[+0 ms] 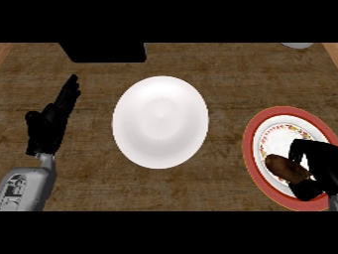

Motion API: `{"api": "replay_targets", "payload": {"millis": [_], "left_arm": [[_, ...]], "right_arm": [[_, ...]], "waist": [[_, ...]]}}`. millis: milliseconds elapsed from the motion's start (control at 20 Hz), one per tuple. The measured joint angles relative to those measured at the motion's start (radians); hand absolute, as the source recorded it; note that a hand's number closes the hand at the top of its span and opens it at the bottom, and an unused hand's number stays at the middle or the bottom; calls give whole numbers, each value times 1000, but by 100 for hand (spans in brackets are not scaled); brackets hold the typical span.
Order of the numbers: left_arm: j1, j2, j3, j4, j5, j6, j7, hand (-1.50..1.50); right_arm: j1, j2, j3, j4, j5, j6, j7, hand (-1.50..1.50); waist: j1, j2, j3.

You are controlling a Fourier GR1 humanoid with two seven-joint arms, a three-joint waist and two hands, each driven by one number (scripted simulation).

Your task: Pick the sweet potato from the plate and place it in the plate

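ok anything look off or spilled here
Nothing stands out. The sweet potato lies on the red-rimmed plate with the right hand curled round it; the white plate sits bare, and the left hand rests open.

A single view looks from the robot's head steeply down onto the brown woodgrain counter top (223,64), near enough that the counter fills almost the whole frame. Far side of the counter lies toward the view's top, where a black boxy object (104,52) is cut by the edge. The grey forearms enter from the lower edge. A plain white round plate (160,121) sits mid-frame; a red-rimmed patterned plate (274,124) lies at the right.
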Motion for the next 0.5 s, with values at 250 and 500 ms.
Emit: {"api": "replay_targets", "payload": {"millis": [250,500], "left_arm": [[12,-1,5,22,-4,-3,-27,0],[1,-11,1,18,-8,-4,-18,0]], "right_arm": [[-16,51,-19,-164,-35,-102,-28,150],[-43,77,-2,-315,-71,-121,-61,150]], "waist": [[-2,0,4],[3,1,5]]}}
